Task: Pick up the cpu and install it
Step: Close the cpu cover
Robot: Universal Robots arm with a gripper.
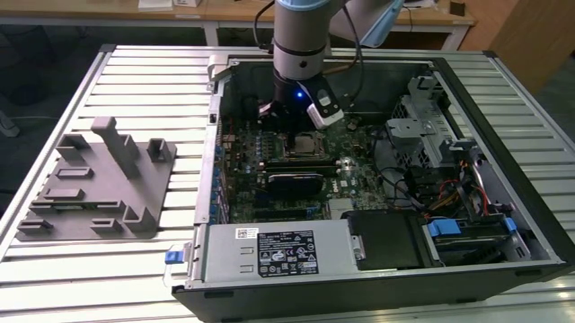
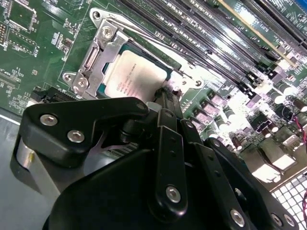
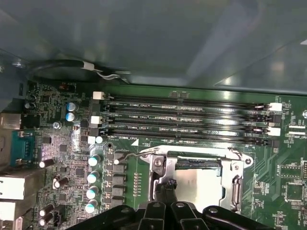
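The cpu (image 2: 135, 76) lies flat inside the metal socket frame (image 2: 94, 56) on the green motherboard, silver top up. In the first wrist view, the cpu (image 3: 199, 186) sits between the frame's two metal side pieces (image 3: 160, 167). My gripper (image 2: 165, 95) hangs just above one edge of the chip. Its black fingers are drawn together with nothing between them, and I cannot tell whether the tips touch the chip. In the exterior view, the arm reaches down into the open computer case and the gripper (image 1: 289, 122) is over the cpu (image 1: 309, 142).
Several memory slots (image 3: 187, 120) run beside the socket, and capacitors (image 3: 94, 177) stand on the other side. A thin wire lever (image 3: 132, 155) lies by the frame. A grey moulded tray (image 1: 99, 185) with upright posts rests on the slatted table at the exterior view's left. The case walls (image 1: 215, 134) close in around the board.
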